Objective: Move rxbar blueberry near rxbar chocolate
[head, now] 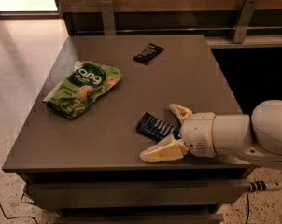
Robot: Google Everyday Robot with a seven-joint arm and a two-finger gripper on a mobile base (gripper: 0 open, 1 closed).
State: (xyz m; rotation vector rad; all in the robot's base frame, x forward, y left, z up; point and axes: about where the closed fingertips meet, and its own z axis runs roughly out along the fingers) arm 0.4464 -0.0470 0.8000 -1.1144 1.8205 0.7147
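The rxbar blueberry [154,126], a flat dark blue bar with white text, lies near the table's front right. My gripper [165,132] is open around the bar's right end, one cream finger [179,111] behind it and the other finger [160,151] in front. The white arm reaches in from the right. The rxbar chocolate [148,53], a black-wrapped bar, lies at the back of the table, well away from the blue bar.
A green snack bag [81,87] lies on the left half of the grey table [187,73]. A wooden wall with metal brackets runs behind the table. Tiled floor lies to the left, and a cable on the floor at the lower right.
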